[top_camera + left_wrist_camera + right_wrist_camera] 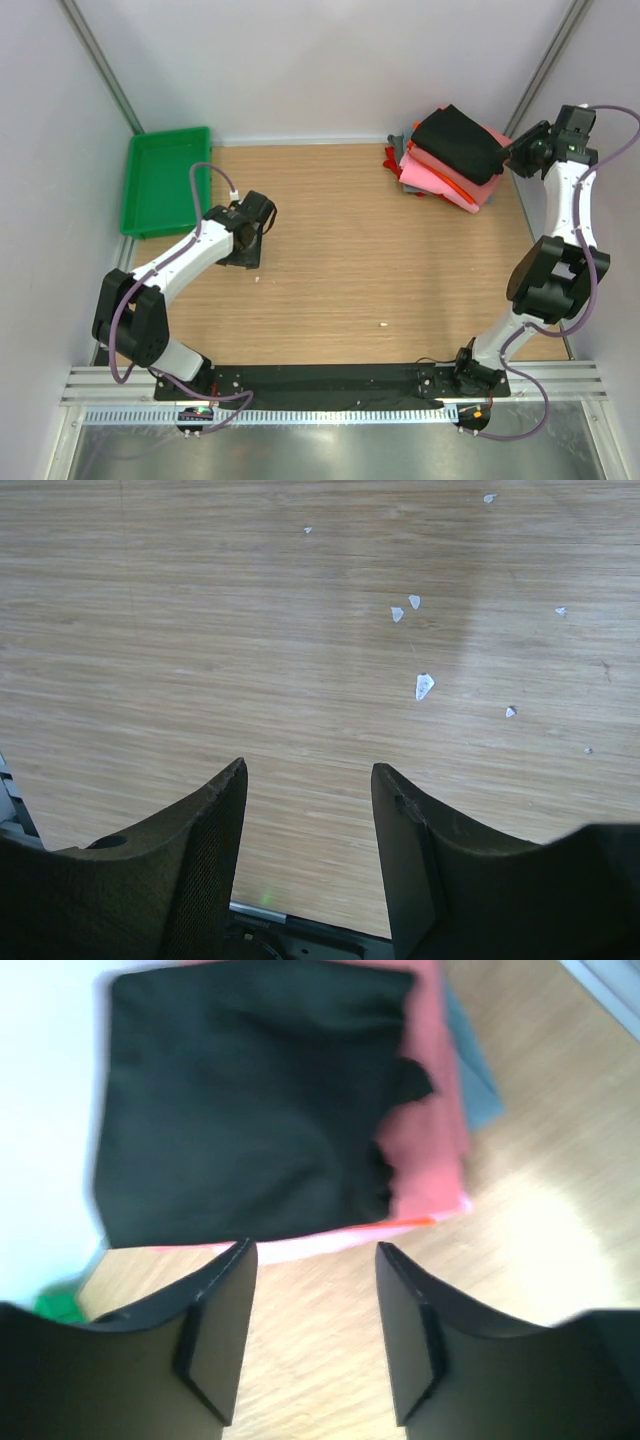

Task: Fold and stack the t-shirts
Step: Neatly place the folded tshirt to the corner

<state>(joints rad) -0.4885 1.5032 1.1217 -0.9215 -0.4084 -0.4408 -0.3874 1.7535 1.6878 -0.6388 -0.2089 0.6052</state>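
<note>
A pile of folded t-shirts [445, 172] lies at the table's back right corner. The black t-shirt [458, 143] [250, 1100] is on top, over salmon-pink [425, 1150], pink, red, orange and grey layers. My right gripper [512, 158] [312, 1250] hovers just right of the pile, open, with only bare wood between its fingers [225, 1310]. My left gripper [245, 250] [308, 770] is open over bare table at the left, holding nothing.
A green plastic tray [165, 180] sits at the back left corner. White walls close in the back and sides. Small white flecks [424, 686] lie scattered on the wooden tabletop [330, 260]. The black base rail [330, 380] runs along the near edge.
</note>
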